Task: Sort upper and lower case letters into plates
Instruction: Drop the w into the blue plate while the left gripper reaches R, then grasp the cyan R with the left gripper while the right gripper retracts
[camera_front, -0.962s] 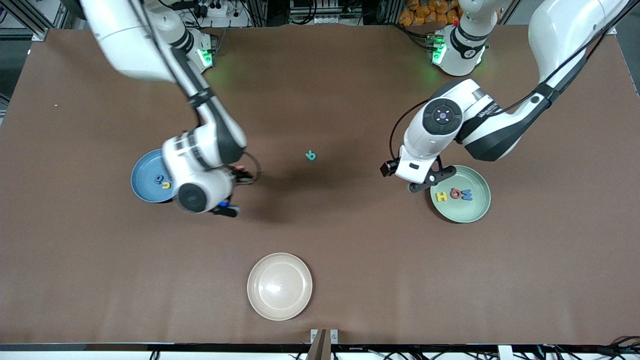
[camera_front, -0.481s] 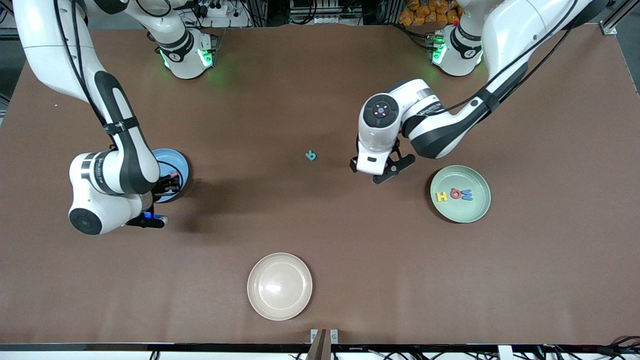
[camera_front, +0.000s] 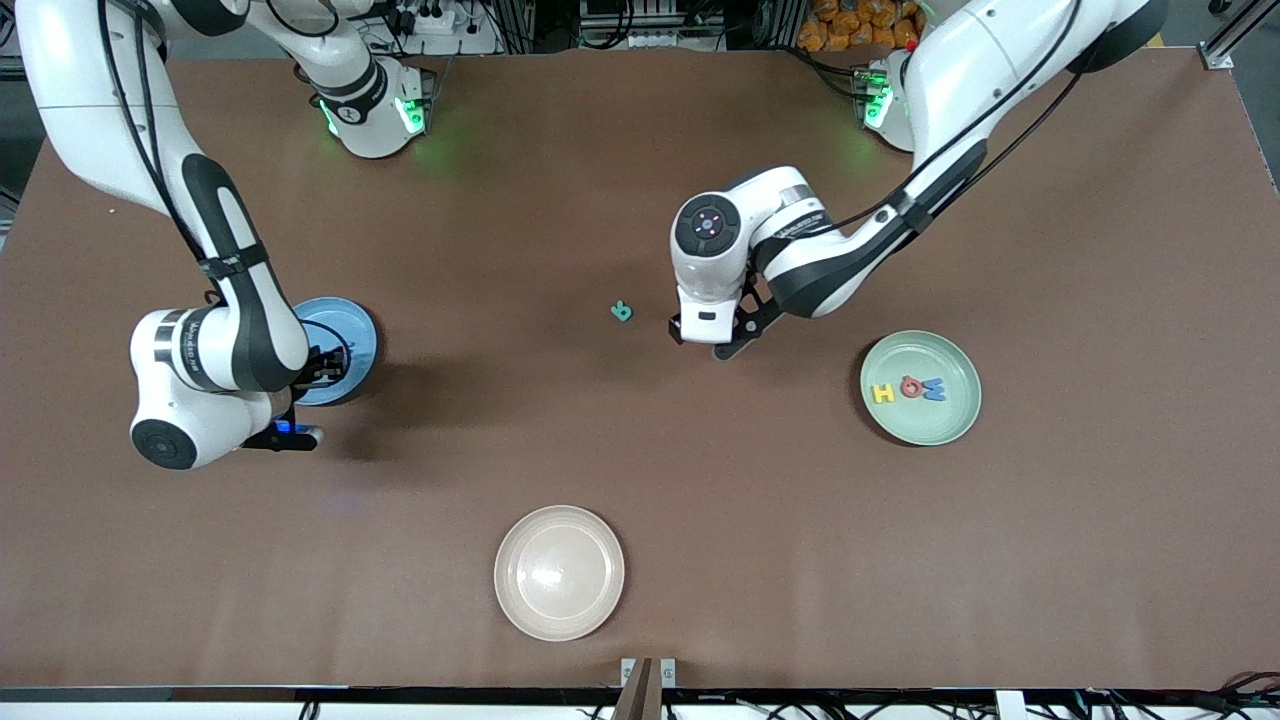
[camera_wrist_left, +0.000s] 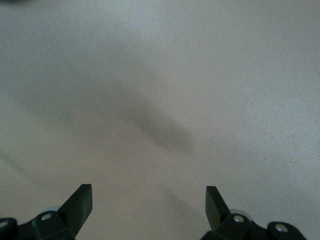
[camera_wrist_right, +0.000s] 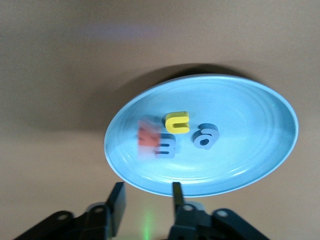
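The blue plate (camera_front: 357, 338) lies toward the right arm's end of the table. In it are a yellow letter (camera_wrist_right: 177, 122), two blue letters (camera_wrist_right: 206, 136) and a blurred red-pink letter (camera_wrist_right: 148, 140). My right gripper (camera_front: 325, 366) (camera_wrist_right: 147, 189) hangs open over the plate's rim (camera_wrist_right: 250, 150) with nothing between its fingers. A teal letter (camera_front: 622, 312) lies alone mid-table. My left gripper (camera_front: 735, 336) (camera_wrist_left: 148, 192) is open and empty over bare table beside it. The mint green plate (camera_front: 935, 425) holds a yellow (camera_front: 884, 393), a red (camera_front: 911, 387) and a blue letter (camera_front: 933, 389).
A cream-beige plate (camera_front: 559, 572) sits with nothing in it near the table's front edge, nearer to the front camera than the teal letter. The brown table (camera_front: 640, 450) stretches bare between the three plates.
My right arm swung to the blue plate, its jaws opened and the red-pink letter dropped in. My left gripper moved from the green plate toward the teal letter.
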